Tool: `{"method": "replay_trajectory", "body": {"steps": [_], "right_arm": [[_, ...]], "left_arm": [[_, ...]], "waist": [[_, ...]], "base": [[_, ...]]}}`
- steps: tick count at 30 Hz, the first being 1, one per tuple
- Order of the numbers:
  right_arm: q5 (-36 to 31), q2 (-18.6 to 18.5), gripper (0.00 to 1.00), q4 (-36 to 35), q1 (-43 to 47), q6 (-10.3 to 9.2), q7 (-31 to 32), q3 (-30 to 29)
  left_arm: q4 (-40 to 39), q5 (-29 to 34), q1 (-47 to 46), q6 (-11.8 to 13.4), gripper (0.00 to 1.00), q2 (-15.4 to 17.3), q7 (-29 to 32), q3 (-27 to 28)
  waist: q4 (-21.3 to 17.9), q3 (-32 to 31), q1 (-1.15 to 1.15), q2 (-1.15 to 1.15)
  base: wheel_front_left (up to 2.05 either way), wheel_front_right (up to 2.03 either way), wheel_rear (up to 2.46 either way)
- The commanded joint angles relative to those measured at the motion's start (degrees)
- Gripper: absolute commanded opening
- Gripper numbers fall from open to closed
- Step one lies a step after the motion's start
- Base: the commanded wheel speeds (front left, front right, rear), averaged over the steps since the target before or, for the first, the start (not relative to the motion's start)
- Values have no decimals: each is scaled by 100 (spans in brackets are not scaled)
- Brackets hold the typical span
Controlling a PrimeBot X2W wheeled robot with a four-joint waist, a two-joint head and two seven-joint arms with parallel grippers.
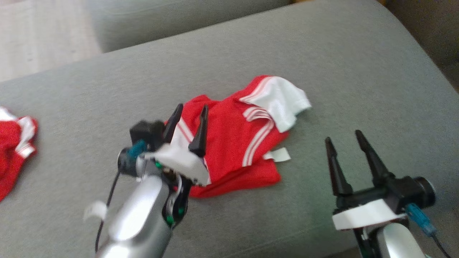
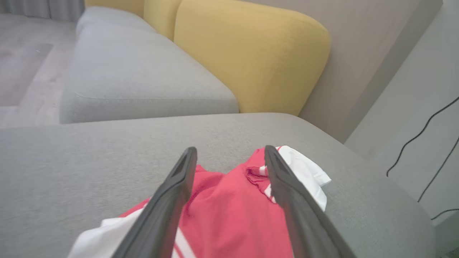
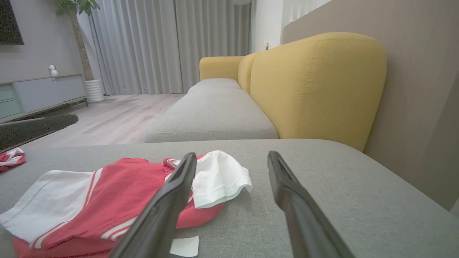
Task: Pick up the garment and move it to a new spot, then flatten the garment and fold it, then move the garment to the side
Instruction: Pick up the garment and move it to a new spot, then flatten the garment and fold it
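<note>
The garment (image 1: 236, 143) is red with white sleeves and white stripes. It lies in a folded bundle at the middle of the grey seat cushion (image 1: 322, 64), with a small white label (image 1: 278, 154) at its right edge. My left gripper (image 1: 192, 106) hovers over the garment's left part, jaws open and nothing between them. In the left wrist view the garment (image 2: 229, 208) lies beneath the spread fingers (image 2: 172, 200). My right gripper (image 1: 343, 136) stands open over bare cushion to the garment's right. In the right wrist view the garment (image 3: 118, 193) lies left of that gripper (image 3: 231, 154).
A second red and white piece of clothing (image 1: 14, 143) lies at the cushion's far left edge. A yellow backrest (image 3: 315, 86) rises behind the seat, beside a wall on the right. Another grey cushion (image 2: 136, 79) extends beyond, with wooden floor (image 3: 118, 114) to its left.
</note>
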Motion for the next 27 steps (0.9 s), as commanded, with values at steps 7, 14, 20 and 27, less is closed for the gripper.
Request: {"method": "replay_trajectory", "body": {"steps": [7,14,20,27], "right_arm": [[-389,-21,100,-288,164,-4,-54,-317],[-579,-21,100,-200,405,-4,-54,-628],[-633,-21,100,-35,547,-4,-54,-694],[-596,-21,100,163,642,-4,-54,-732]], "left_arm": [[-1402,607,1038,313,100,265,-74,693],[-1882,1055,2091,258,100,312,-76,1289],[-2124,1323,2790,119,100,243,-76,1869],[-2288,1666,3182,-200,100,168,-76,2408]], "waist": [[980,-270,0,0],[1496,-442,0,0],[1697,-538,0,0],[1741,-613,0,0]], "base": [[0,0,0],[0,0,0],[0,0,0],[0,0,0]]}}
